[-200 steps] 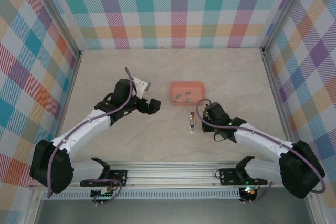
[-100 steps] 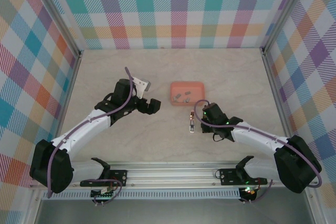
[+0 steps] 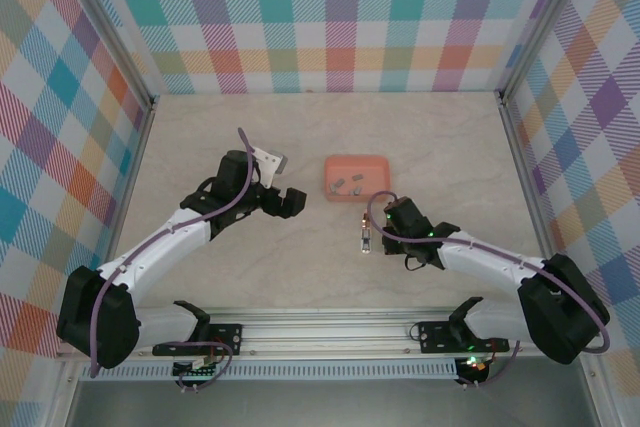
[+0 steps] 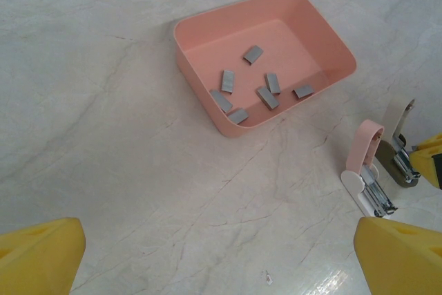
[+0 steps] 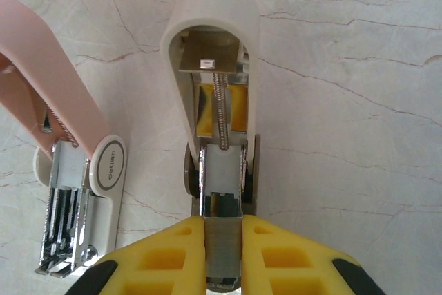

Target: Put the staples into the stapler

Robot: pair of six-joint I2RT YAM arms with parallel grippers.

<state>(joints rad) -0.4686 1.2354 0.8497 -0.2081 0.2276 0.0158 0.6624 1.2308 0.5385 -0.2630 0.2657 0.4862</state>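
So far: the stapler (image 4: 364, 144) looks opened, but no staples are loaded; one strip is picked and seating it is left, I judge.
Staples (image 4: 252, 91): small grey strips, all but one loose in the pink tray (image 4: 290, 39).
Stapler: on the table (image 3: 250, 277), at 6 o'clock from the tray, near it.
Right claw (image 5: 223, 240): clamped tight on a strip of staples, at the stapler.
Left claw (image 3: 287, 202): spread wide, empty, at 9 o'clock from the tray.
Room: bare table all round; walls well apart.
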